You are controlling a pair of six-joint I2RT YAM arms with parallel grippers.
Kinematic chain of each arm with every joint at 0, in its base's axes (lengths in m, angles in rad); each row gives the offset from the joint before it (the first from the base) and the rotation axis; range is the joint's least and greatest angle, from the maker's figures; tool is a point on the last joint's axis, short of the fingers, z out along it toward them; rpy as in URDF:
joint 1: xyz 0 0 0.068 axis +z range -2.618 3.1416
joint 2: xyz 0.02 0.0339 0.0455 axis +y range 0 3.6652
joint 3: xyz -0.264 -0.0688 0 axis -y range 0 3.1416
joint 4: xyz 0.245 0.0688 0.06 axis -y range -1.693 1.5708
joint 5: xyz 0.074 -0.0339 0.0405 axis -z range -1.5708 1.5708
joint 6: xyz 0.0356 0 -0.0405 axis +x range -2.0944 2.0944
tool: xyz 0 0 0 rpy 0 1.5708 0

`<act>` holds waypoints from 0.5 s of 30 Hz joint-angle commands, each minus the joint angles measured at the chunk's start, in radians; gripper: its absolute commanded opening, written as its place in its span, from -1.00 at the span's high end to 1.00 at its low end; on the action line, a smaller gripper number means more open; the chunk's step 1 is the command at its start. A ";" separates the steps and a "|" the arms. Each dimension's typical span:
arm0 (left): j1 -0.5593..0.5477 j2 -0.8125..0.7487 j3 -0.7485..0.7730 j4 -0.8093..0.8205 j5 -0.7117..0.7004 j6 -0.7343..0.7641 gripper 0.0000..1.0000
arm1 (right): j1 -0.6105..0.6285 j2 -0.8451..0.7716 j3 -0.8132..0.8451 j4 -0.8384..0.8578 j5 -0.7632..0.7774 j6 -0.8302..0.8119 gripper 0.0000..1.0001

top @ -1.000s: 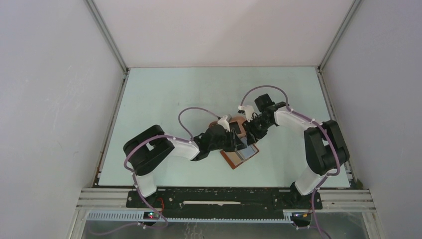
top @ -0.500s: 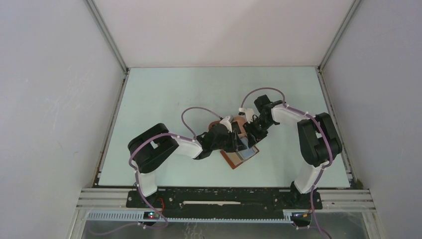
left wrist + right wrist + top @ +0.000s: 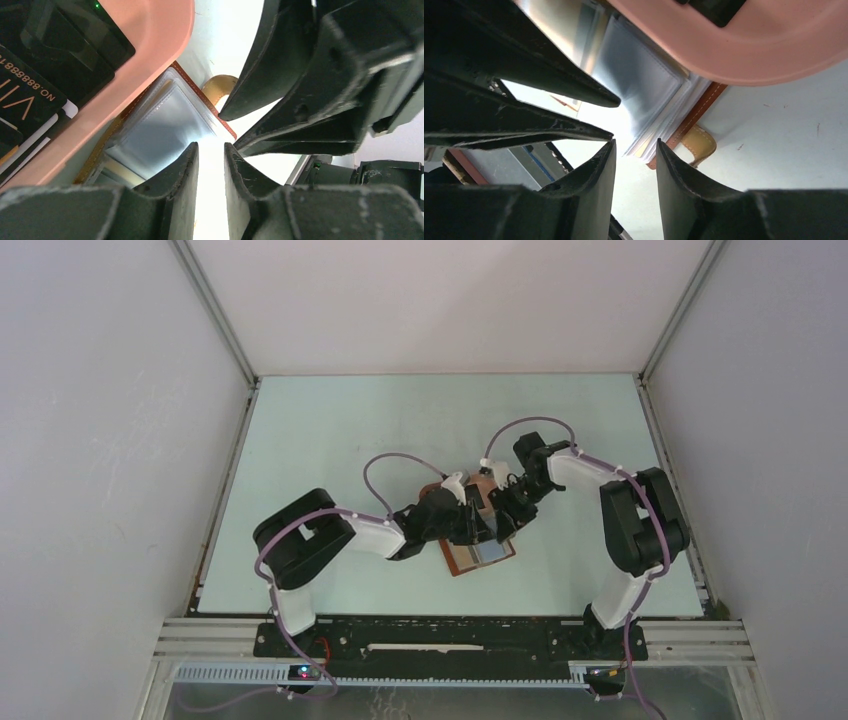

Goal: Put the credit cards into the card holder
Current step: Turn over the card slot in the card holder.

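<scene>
Left hand [image 3: 210, 167] beside open card holder [image 3: 165, 120]; pink tray [image 3: 150, 55] holds black cards [image 3: 30, 85].

A robotics laboratory is shown, set up as an enclosed test cell. A pale green counter [image 3: 330, 440] is boxed in on three sides by plain white panels [image 3: 100, 440], and these are held in bare aluminium struts [image 3: 215, 310]. Two robot arms, the left arm [image 3: 300, 550] and the right arm [image 3: 635, 530], are bolted to a black base plate [image 3: 450, 637] at the near edge. Purple cables [image 3: 385, 465] are looped along both arms. A slotted cable duct [image 3: 450, 676] is run below the plate, and small circuit boards [image 3: 300, 672] with lit indicator lights are mounted by it, one under each arm
</scene>
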 commanded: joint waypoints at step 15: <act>-0.004 -0.372 -0.090 -0.101 -0.127 0.195 0.29 | -0.102 -0.417 0.038 0.104 -0.283 -0.094 -0.02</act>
